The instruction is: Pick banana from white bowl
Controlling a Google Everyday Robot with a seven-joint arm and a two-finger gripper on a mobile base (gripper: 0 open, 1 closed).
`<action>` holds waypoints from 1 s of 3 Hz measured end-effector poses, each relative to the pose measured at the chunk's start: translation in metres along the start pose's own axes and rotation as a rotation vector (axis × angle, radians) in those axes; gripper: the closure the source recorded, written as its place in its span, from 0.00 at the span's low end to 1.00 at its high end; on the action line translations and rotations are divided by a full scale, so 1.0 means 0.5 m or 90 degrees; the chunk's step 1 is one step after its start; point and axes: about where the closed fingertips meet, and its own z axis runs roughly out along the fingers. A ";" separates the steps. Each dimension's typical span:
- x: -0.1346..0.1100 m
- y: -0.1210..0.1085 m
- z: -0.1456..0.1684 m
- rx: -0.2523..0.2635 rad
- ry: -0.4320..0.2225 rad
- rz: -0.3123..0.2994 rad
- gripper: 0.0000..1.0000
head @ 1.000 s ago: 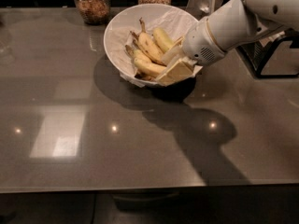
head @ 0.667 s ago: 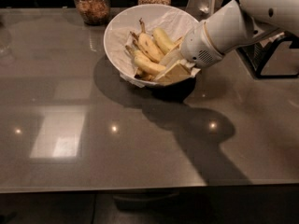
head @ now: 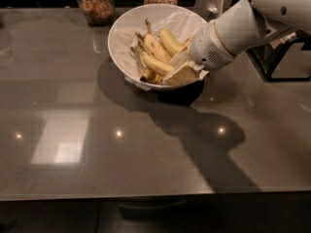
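while down inside white bowl point(head: 124, 29), claw point(head: 177, 68) against banana bunch point(head: 154, 58), open or closed cannot tell, bowl on grey surface point(head: 97, 144), two glass jars point(head: 96, 3) behind

- The arm point(head: 243, 25) enters from the upper right corner and slants down toward the left, its white casing narrowing along the way.
- A bulkier rounded white segment point(head: 284, 1) sits at the top right edge, partly cut off by the frame.
- The wrist point(head: 211, 52) is a white cylindrical housing with a thin tan ring around it and a patch of small perforations on its underside.
- The gripper point(head: 179, 68) extends from the wrist, pointing down and left, and reaches over the right rim into the white bowl point(head: 121, 33), its cream-coloured end low inside.
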 end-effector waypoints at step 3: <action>-0.023 0.035 -0.136 -0.010 0.065 -0.025 1.00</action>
